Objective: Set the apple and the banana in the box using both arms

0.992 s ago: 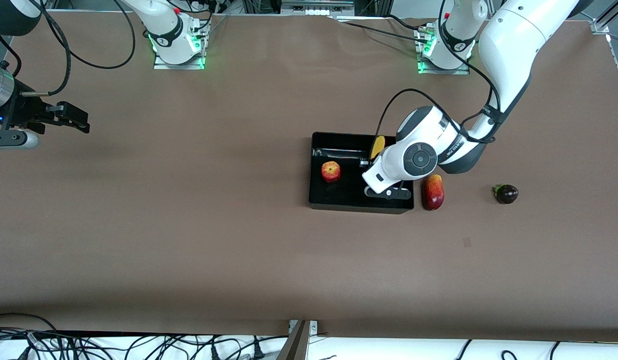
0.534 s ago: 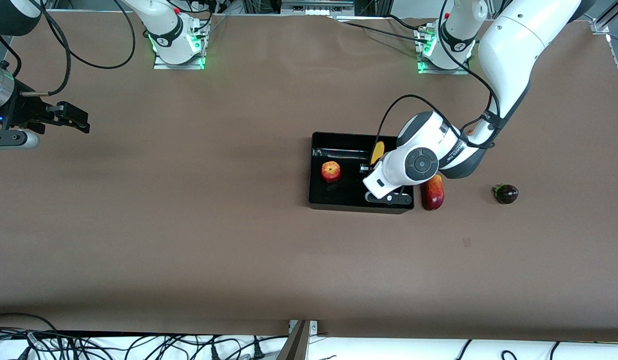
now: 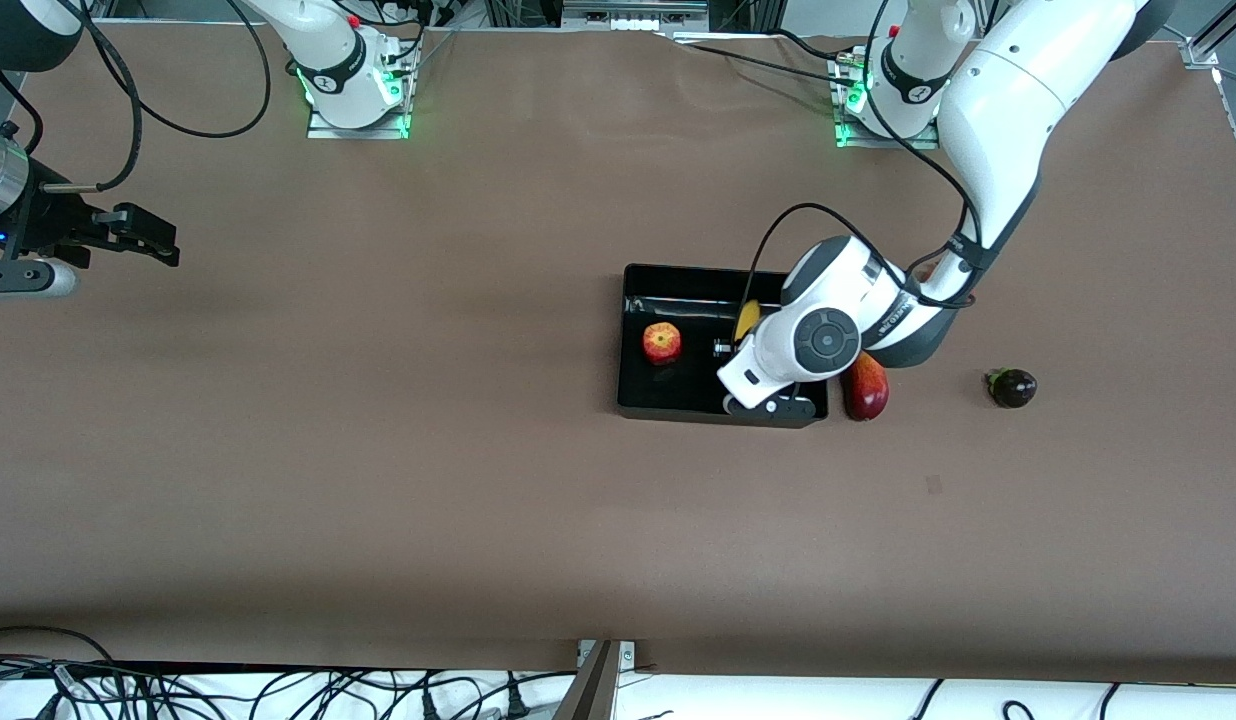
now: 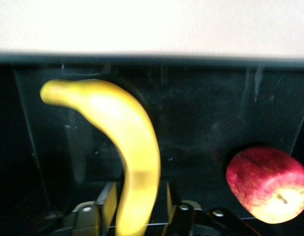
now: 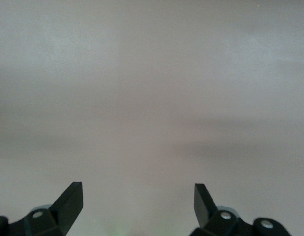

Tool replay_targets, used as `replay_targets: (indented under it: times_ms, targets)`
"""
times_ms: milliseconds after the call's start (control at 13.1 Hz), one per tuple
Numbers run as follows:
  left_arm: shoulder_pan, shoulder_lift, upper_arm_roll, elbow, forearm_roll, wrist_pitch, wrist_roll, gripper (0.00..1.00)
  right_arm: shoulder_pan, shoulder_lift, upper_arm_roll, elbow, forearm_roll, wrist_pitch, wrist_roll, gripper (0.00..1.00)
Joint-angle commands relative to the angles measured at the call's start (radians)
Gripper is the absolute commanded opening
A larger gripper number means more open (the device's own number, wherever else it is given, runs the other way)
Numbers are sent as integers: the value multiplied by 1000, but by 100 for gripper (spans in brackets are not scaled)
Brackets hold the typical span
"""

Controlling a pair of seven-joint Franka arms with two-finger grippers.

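Two arms: the left arm [image 3: 988, 110] reaches over the box, the right arm waits at its own end of the table.
Table: brown table [image 3: 378, 480], it carries the box and two more fruits.
Box: black box [image 3: 633, 405] near the table's middle; in my judgement the task is close to its end.
Left gripper: left gripper [image 4: 137, 209] is low inside the box, its fingers [image 4: 106, 204] opening around the lower part of the banana.
Right gripper: right gripper [image 5: 137, 201] hangs over bare table, fingers wide apart, holding nothing.
Banana: banana [image 4: 127, 142] is between the left gripper's opening fingers, over the box floor; I cannot tell if it touches the floor.
Mango: red mango-like fruit [image 3: 866, 385] lies on the table just beside the box wall, under the left arm's wrist.
Apple: apple [image 3: 662, 343] rests on the box floor, toward the right arm's end, apart from the banana.
Dark fruit: small dark fruit [image 3: 1013, 387] lies toward the left arm's end, well apart from the box.
Risk one: if the banana is above the floor as the fingers open, it may roll against the apple.
Risk two: when lifting out, the wrist may knock the box wall or the mango-like fruit.
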Motion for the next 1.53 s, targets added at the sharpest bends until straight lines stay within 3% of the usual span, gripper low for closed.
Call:
replay_targets:
  times_ms: [0, 381, 763, 915, 1144, 1449]
  targets:
    - [8, -52, 1, 27, 7, -54, -6, 100, -10, 3, 7, 14, 18, -6, -5, 100]
    - [35, -202, -3, 119, 6, -250, 24, 100, -10, 3, 7, 14, 18, -5, -5, 100]
    - [94, -424, 26, 107, -65, -330, 110, 100, -10, 3, 7, 16, 18, -6, -5, 100]
    - [55, -527, 126, 98, -117, -411, 132, 100, -10, 3, 7, 14, 18, -3, -5, 100]
    - [-98, -688, 386, 55, -154, -491, 231, 100, -10, 3, 7, 14, 18, -3, -5, 100]
    - [-132, -840, 558, -54, -175, -487, 403, 100, -8, 3, 7, 14, 18, -6, -5, 100]
